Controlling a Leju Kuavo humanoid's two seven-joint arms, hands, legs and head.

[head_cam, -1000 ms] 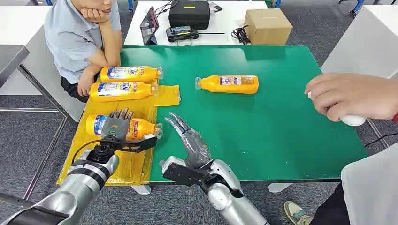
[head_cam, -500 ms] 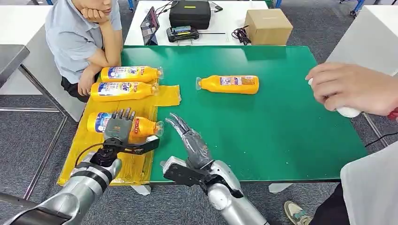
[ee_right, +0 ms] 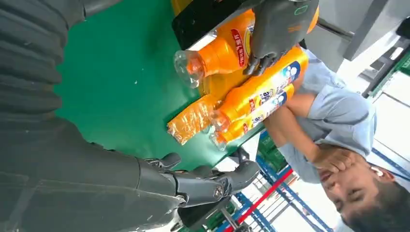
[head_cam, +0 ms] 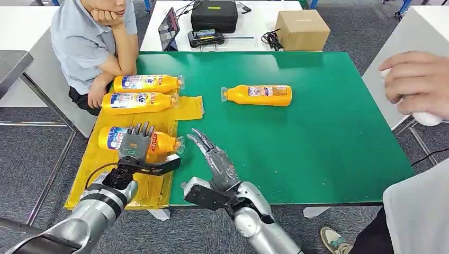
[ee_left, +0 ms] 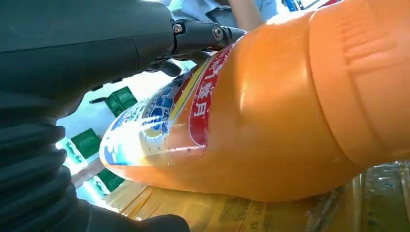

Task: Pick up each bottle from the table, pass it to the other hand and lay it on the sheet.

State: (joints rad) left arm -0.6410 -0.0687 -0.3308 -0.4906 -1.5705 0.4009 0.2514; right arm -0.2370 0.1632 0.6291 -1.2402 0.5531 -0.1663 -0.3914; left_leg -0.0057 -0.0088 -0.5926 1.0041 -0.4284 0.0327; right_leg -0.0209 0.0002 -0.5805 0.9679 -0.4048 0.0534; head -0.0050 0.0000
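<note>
Third bottle point(head_cam: 159, 142) laid on yellow sheet point(head_cam: 135, 190); left hand point(head_cam: 134, 144) shifted slightly, fingers resting over it, grip not confirmed. Right hand point(head_cam: 207, 150) unchanged, empty, fingers apart. Fourth bottle point(head_cam: 258, 95) left on tabletop point(head_cam: 317, 137).

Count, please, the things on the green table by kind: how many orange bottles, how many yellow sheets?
Orange bottles: 4
Yellow sheets: 1
Total: 5

Bright even light; wrist close-ups perhaps soft.
</note>
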